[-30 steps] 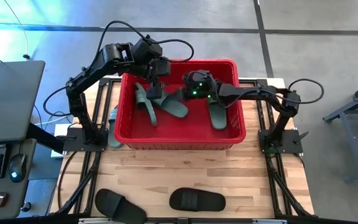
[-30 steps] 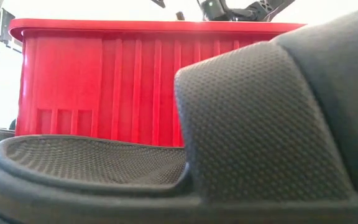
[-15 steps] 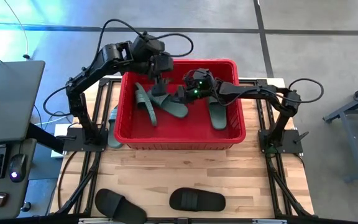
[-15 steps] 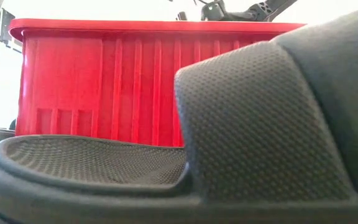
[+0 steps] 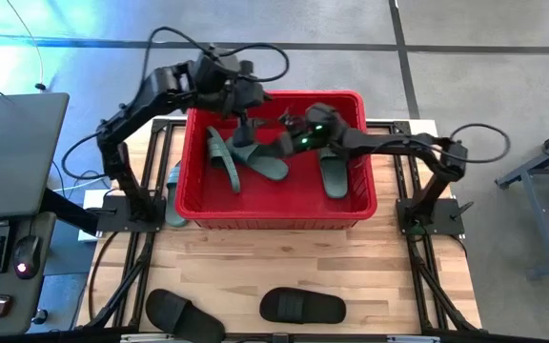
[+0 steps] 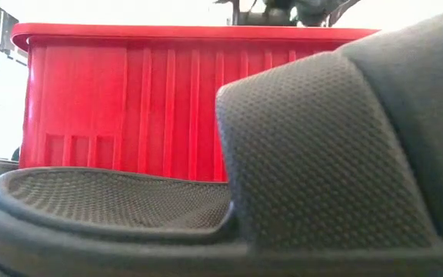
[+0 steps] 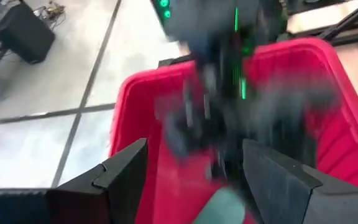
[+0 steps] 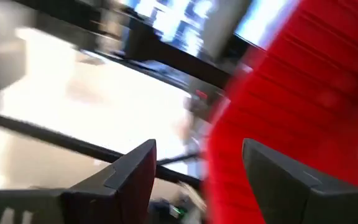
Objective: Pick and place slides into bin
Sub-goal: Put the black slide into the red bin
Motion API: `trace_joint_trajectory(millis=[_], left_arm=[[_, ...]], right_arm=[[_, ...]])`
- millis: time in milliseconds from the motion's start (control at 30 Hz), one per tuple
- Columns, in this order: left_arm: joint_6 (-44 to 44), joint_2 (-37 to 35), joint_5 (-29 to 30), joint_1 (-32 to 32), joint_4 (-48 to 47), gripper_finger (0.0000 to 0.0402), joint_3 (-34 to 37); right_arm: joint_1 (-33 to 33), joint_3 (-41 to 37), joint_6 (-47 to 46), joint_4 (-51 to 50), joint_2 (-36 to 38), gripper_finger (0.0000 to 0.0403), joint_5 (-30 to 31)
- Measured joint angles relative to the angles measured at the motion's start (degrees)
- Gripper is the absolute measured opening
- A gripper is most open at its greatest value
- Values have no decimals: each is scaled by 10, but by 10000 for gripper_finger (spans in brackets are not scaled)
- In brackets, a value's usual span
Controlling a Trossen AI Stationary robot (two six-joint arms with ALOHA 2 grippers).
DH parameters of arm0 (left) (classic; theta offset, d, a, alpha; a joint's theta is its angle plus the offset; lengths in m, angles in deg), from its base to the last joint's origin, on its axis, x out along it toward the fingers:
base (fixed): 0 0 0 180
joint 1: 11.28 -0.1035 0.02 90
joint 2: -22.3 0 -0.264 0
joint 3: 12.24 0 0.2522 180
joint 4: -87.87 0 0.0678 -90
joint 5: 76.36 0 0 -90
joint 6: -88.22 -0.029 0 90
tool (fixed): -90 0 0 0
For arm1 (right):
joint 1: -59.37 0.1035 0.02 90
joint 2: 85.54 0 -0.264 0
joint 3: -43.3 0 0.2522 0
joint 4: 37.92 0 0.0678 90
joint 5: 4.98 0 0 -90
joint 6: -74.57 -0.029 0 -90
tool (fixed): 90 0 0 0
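The red bin [image 5: 355, 205] stands at the table's far middle; it also shows in the low view [image 6: 129, 100]. Green slides lie in it: two at its left [image 5: 222, 157] [image 5: 263, 160] and one at its right [image 5: 335, 176]. Another green slide [image 5: 173, 195] lies on the table by the bin's left wall. Two black slides [image 5: 184, 312] [image 5: 301, 307] lie at the near edge. My left gripper [image 7: 194, 149] is open and empty above the bin's far left [image 5: 252, 100]. My right gripper [image 8: 197, 149] is open and empty above the bin's middle [image 5: 289, 131].
A desk with a keyboard and a mouse [image 5: 27, 255] stands left of the table. The arms' bases stand at the table's left [image 5: 127, 205] and right [image 5: 427, 214]. One black slide fills the low view [image 6: 321, 154] in front of the bin. Bare wood lies between the bin and the black slides.
My left gripper has risen a little and gone toward the bin's far edge. My right arm's wrist has turned and shifted over the bin's middle. The slides in the bin lie where they were.
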Motion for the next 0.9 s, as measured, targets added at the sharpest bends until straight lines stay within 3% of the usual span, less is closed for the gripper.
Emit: trace_joint_trajectory(millis=[100,200,300,633,900], left_arm=[[6,-33,34,4,-40,246,0],[31,-63,123,42,-82,246,0],[62,-94,239,110,-116,246,0],[309,-129,464,355,-230,246,5],[380,-100,485,482,-227,246,30]], right_arm=[[-1,1,11,14,46,229,9],[7,1,68,-17,95,229,21],[24,1,136,-61,140,229,20],[85,1,297,-262,247,229,17],[159,0,293,-480,260,229,17]])
